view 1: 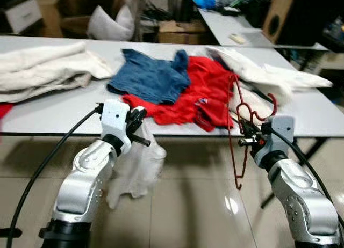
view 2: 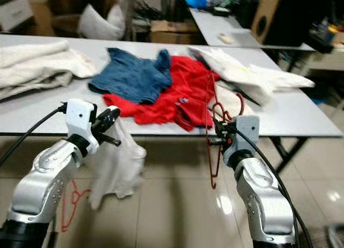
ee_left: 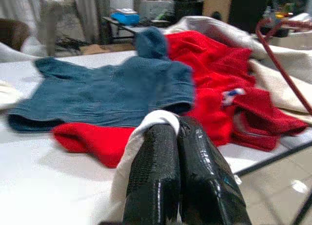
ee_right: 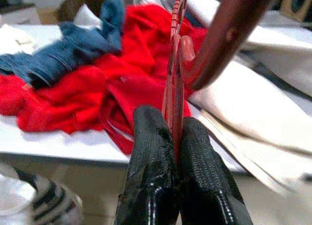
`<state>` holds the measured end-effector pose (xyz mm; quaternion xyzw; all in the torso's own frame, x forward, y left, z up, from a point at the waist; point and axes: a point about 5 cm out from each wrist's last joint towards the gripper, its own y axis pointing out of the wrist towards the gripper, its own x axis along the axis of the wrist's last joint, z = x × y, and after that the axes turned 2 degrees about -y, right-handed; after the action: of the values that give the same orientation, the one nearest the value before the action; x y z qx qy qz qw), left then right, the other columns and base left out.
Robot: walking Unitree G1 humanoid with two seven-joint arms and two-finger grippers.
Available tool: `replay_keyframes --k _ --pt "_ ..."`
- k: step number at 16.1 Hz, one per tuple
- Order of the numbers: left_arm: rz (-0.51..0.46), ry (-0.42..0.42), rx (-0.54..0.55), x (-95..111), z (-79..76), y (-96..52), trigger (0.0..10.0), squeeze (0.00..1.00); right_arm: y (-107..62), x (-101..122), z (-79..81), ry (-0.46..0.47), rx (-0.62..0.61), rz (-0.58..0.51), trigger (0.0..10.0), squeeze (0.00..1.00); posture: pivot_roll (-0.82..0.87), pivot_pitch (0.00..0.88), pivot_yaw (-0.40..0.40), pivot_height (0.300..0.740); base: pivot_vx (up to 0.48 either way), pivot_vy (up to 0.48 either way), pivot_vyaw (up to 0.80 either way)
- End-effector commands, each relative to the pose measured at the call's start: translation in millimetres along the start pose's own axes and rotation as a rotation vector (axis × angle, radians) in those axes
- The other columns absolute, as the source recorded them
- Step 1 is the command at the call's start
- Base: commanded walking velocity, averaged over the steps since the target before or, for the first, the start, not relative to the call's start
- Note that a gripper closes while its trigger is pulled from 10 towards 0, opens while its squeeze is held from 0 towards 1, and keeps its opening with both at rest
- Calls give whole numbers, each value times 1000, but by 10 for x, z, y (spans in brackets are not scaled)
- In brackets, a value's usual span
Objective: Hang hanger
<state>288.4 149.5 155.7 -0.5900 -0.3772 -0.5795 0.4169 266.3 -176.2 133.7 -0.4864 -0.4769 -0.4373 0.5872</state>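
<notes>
The red hanger [view 1: 239, 124] stands upright in front of the near edge of the counter [view 1: 64, 111], pinched between the closed fingers of the right gripper [view 1: 248, 136], its hook curling above the gripper and its lower corner hanging below toward the tiled floor [view 1: 188, 205]. The left gripper [view 1: 141, 129] is clamped shut on a white garment [view 1: 137, 170] that hangs in front of the counter's edge toward the floor. On the counter lie one blue garment [view 1: 150, 76] overlapping one red garment [view 1: 201, 92], with a pile of cream cloth [view 1: 43, 68] to the left and pale cloth [view 1: 269, 76] to the right. A second red hanger [view 2: 72, 202] lies on the floor beside the left arm.
</notes>
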Motion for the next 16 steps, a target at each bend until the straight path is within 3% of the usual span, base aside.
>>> replay_keyframes --k 1,7,16 --pt "-25 20 12 76 37 0 10000 0 21 40 11 24 -5 -13 10000 0 -84 0 -48 740 322 0 0" --pt "-25 12 11 78 11 7 10000 0 5 46 18 15 1 -37 10000 0 -84 0 -48 740 105 0 0" --pt "-21 14 4 75 16 -5 10000 0 -5 40 6 29 -12 -42 10000 0 -84 0 -48 740 0 366 0"
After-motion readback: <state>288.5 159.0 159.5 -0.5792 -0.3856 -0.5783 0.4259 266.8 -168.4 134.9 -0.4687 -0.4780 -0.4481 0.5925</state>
